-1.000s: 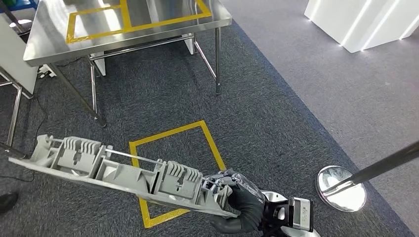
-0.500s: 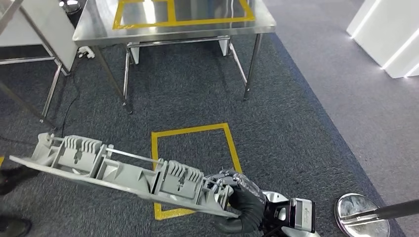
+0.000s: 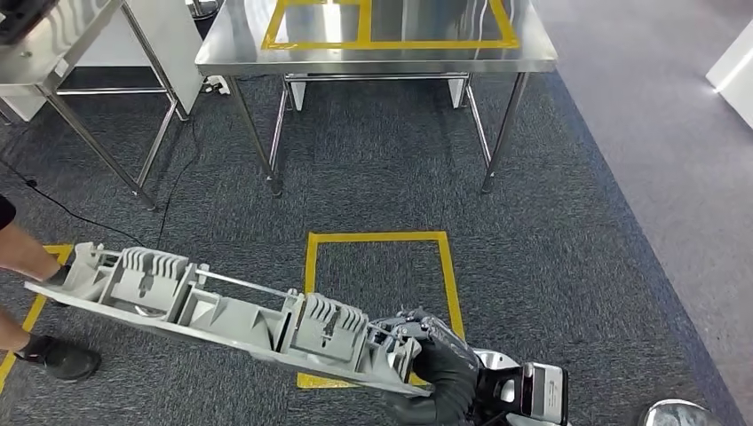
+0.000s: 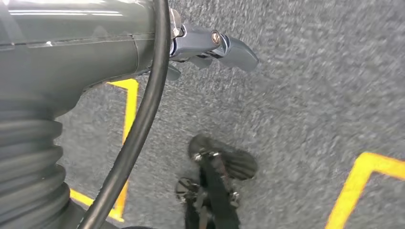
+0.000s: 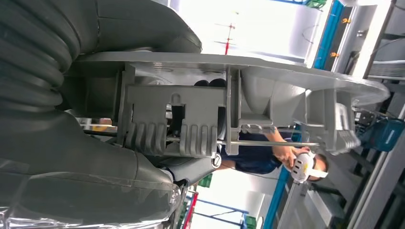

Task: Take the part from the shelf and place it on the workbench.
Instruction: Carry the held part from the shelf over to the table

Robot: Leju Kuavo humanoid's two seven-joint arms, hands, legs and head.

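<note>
Fingers (image 3: 417, 330) of the right hand (image 3: 433, 371) wrapped around one end of the long grey part (image 3: 222, 311), carried tilted above the carpet, well short of the table (image 3: 373, 55). Whole view swung since a second ago, table now squarely ahead beyond the yellow floor square (image 3: 377, 306): turn toward it about done, walk and placing remaining. Left hand (image 4: 210, 45) hanging beside the body, fingers apart, holding nothing.

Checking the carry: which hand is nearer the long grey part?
Right. The right hand grips the long grey part at its end; the left hand hangs over the carpet, touching nothing.
</note>
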